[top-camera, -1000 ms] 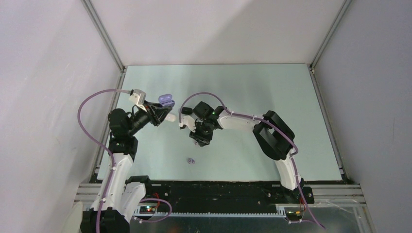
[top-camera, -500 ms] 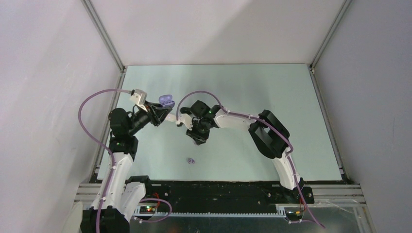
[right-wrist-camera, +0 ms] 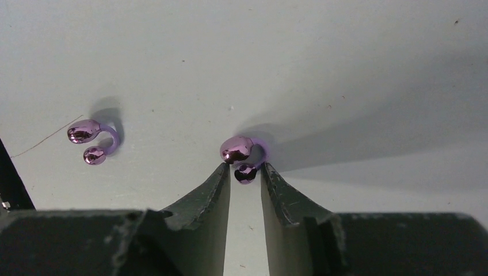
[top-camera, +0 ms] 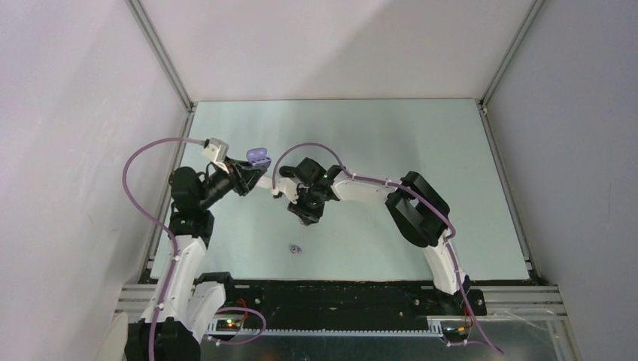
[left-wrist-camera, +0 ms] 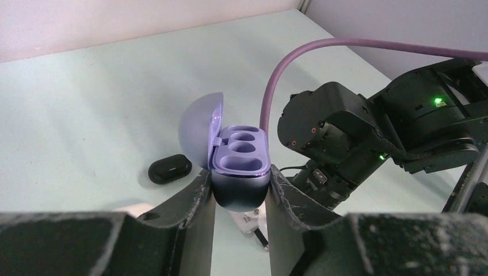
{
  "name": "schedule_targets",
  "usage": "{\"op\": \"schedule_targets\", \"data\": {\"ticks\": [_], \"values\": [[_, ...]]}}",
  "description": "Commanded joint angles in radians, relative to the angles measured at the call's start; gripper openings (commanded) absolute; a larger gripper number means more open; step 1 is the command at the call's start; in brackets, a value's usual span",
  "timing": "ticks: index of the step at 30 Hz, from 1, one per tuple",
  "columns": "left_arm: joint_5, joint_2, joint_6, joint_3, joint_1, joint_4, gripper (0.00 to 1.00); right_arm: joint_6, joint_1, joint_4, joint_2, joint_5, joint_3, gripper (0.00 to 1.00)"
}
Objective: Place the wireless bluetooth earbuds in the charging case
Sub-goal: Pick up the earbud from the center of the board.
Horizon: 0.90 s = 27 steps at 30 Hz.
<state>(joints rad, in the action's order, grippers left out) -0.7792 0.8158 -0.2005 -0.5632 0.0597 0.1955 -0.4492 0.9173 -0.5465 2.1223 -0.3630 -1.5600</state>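
Two lavender earbuds are in view. One earbud (right-wrist-camera: 241,152) sits between the fingertips of the right hand (right-wrist-camera: 244,171), which is closing on it, and its shadow falls on the tabletop (right-wrist-camera: 357,63) just behind. The second earbud (right-wrist-camera: 92,141) lies alone on the tabletop, well apart from the first. The left hand (left-wrist-camera: 240,175) is pressed tight around the lower half of one lavender charging case (left-wrist-camera: 240,155) and holds it off the tabletop, with its lid (left-wrist-camera: 201,129) standing open. The case has four wells, and all are empty. One black case (left-wrist-camera: 170,169), closed, lies on the tabletop to the right of the lavender one.
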Motion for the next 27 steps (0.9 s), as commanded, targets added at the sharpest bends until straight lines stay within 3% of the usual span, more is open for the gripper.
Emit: {"op": "schedule_targets", "data": {"ticks": [1, 11, 17, 22, 27], "values": [[0.005, 0.003, 0.017, -0.041, 0.007, 0.028, 0.00, -0.021, 0.007, -0.022, -0.021, 0.016, 0.029, 0.28], [0.004, -0.006, 0.016, -0.029, 0.008, 0.027, 0.00, -0.029, 0.013, 0.026, -0.064, 0.113, 0.052, 0.00], [0.005, 0.048, -0.048, -0.018, 0.005, 0.121, 0.00, 0.023, 0.004, 0.188, -0.251, 0.307, 0.121, 0.00], [-0.020, 0.128, -0.101, -0.030, 0.003, 0.226, 0.00, 0.062, -0.003, 0.433, -0.437, 0.408, 0.217, 0.00], [-0.041, 0.213, -0.145, -0.052, 0.000, 0.333, 0.00, 0.003, 0.002, 0.693, -0.537, 0.468, 0.272, 0.00]]}}
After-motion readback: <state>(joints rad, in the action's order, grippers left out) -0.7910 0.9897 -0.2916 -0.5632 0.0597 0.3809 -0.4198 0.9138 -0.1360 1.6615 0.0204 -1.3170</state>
